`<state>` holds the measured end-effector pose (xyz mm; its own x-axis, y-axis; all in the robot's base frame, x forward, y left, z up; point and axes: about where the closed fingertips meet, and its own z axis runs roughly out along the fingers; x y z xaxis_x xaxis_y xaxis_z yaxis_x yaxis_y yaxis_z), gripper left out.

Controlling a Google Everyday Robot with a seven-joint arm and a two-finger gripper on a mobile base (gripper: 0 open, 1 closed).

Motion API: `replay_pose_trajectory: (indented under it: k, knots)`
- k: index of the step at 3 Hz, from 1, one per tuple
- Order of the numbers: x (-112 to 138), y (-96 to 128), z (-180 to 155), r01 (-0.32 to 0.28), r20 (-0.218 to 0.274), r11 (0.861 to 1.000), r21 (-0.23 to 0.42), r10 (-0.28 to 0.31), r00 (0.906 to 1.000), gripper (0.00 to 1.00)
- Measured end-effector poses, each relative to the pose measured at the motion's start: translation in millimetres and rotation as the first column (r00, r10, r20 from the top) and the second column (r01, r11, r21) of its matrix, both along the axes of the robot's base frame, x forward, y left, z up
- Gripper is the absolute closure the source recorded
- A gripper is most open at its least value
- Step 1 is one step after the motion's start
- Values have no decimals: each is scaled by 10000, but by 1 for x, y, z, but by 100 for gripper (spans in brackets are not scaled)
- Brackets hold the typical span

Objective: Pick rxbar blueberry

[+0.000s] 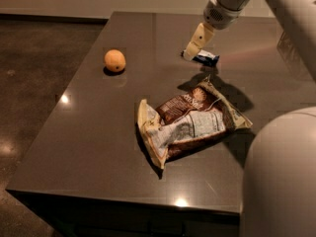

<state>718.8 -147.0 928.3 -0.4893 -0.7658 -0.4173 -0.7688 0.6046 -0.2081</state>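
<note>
- The dark table (84,147) fills most of the frame and carries everything the task concerns. All of it lies flat and apart, so the target can be approached from above.
- The robot's pale arm (291,28) comes in from the upper right. Its shadow falls across the table beside the bag.
- A crinkled brown-and-cream snack bag (190,122) lies at the centre, well apart from the target, so it should not hinder the pick.
- The gripper (189,53) hangs in the upper middle, angled down to the left, with its tip at the left end of the bar. It seems placed for the grasp. I cannot tell whether it is spread or closed, or whether it is touching the wrapper.
- An orange (114,60) sits at the upper left, far from the action.
- The rxbar blueberry (207,58) lies flat on the table in the upper middle, just right of the gripper's tip and not lifted.
</note>
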Motion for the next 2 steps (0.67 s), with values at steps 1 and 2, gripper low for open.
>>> replay_pose_trajectory:
  k: [1,2]
  knots:
    - [21,-4,-21,727,-60,9963,460,-725,9974,0]
    - [41,-18,-36,1630,99,9811,1040,-1649,9863,0]
